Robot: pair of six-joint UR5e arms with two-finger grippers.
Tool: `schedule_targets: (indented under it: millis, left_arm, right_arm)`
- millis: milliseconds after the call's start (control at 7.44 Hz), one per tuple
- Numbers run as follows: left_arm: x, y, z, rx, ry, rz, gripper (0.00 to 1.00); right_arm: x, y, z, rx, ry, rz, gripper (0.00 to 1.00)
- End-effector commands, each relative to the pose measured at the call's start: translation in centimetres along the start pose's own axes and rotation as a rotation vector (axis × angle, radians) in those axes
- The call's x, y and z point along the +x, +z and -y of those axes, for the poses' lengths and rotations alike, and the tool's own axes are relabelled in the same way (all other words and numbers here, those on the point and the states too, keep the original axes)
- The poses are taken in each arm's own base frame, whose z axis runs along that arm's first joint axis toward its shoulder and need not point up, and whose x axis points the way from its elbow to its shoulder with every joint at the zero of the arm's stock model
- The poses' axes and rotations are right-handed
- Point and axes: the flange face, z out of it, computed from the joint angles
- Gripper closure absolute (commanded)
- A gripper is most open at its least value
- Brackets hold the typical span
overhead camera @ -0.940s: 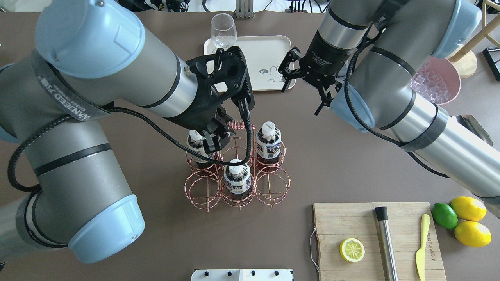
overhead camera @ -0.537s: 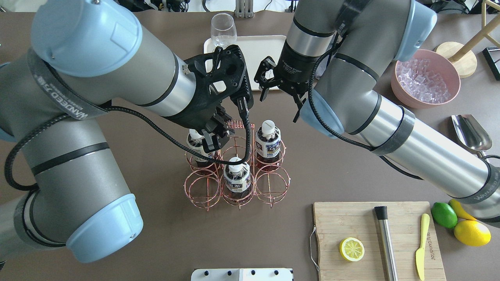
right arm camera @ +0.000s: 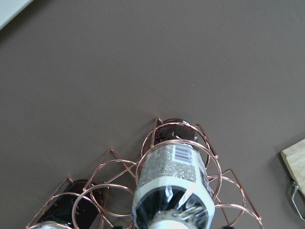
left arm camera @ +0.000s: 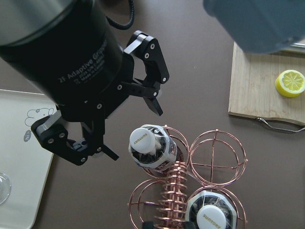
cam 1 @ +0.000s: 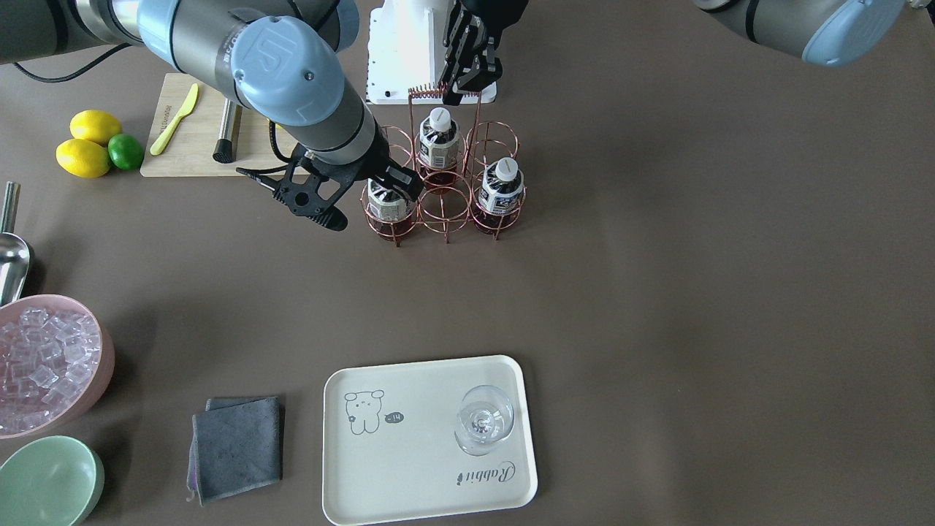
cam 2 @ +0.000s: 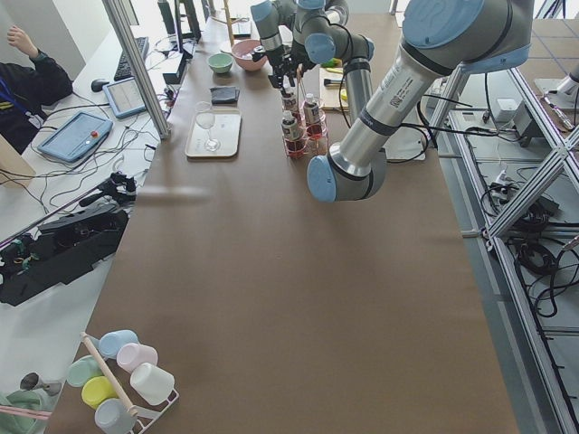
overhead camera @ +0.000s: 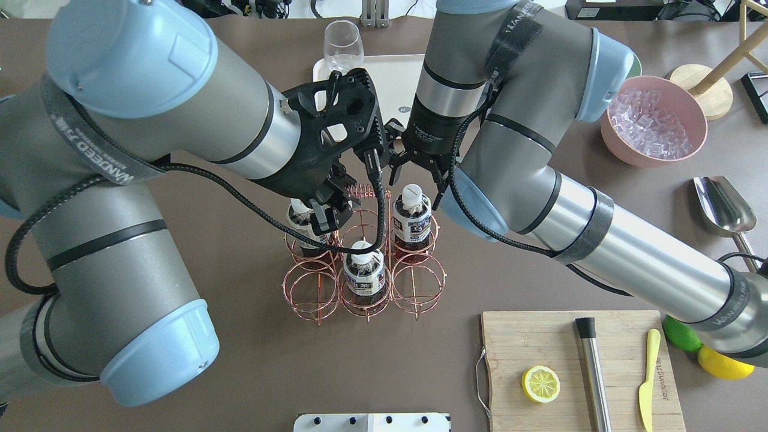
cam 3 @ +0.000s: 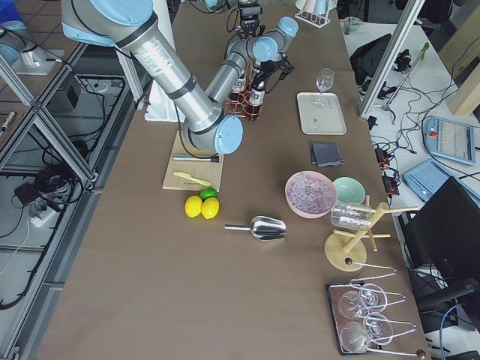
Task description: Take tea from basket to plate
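Note:
The copper wire basket [overhead camera: 420, 282] stands mid-table and holds three tea bottles. My right gripper [overhead camera: 414, 180] is open just above the far-right bottle [overhead camera: 412, 219], its white cap roughly between the fingertips. The left wrist view shows this, with the open gripper [left arm camera: 132, 128] over the cap [left arm camera: 142, 138]. My left gripper [overhead camera: 327, 219] is shut on the basket's coiled handle [overhead camera: 366, 192], next to the far-left bottle [overhead camera: 299, 219]. The third bottle [overhead camera: 363, 273] stands in the middle near ring. The cream plate [cam 1: 424, 467] lies beyond the basket.
A wine glass [cam 1: 483, 420] stands on the plate. A cutting board [overhead camera: 540, 342] carries a lemon half, muddler and yellow knife. A pink ice bowl [overhead camera: 654, 120], metal scoop [overhead camera: 723, 204], grey cloth [cam 1: 237, 446] and green bowl [cam 1: 47, 482] lie around.
My right arm has swung left and back from beside the plate to above the far-right bottle, staying open. The left arm and basket have not moved.

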Motion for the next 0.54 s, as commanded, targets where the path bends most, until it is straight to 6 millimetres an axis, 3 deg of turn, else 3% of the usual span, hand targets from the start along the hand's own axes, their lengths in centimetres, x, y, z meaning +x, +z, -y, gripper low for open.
schedule_targets:
  millis: [0, 403]
  left_arm:
    - [0.1, -0.3, 0.1, 0.006, 0.003, 0.001, 1.0]
    - [0.1, -0.3, 0.1, 0.006, 0.003, 0.001, 1.0]
  right_arm:
    - [0.1, -0.4, 0.2, -0.001, 0.003, 0.003, 1.0]
    - [0.4, -2.4, 1.0, 0.007, 0.015, 0.029, 1.0]
